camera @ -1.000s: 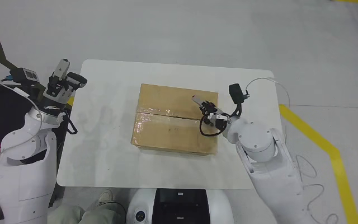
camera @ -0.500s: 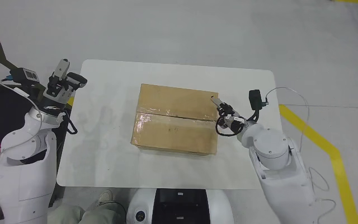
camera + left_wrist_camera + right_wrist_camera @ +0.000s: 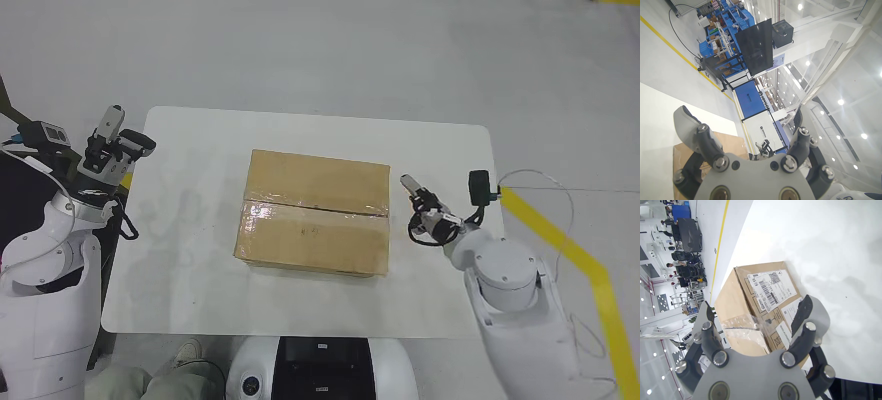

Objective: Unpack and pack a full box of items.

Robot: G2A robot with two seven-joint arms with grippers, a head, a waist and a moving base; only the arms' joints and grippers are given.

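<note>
A closed cardboard box (image 3: 312,210), its top seam sealed with clear tape, lies in the middle of the white table (image 3: 190,260). My right gripper (image 3: 413,190) hovers just off the box's right side, open and holding nothing. In the right wrist view the box (image 3: 745,289) shows its labelled end and taped seam between the spread fingers of the right gripper (image 3: 755,306). My left gripper (image 3: 115,125) is at the table's far left corner, away from the box. It points upward, open and holding nothing (image 3: 740,111), with a corner of the box (image 3: 727,142) behind one finger.
Bare table surface (image 3: 810,237) surrounds the box on all sides. A yellow floor line (image 3: 560,240) runs past the table's right edge. A thin cable (image 3: 540,180) loops from the right arm over that edge.
My right gripper has pulled back to the right, from above the box's taped seam to just beyond its right side. The left arm and the box have not moved.
</note>
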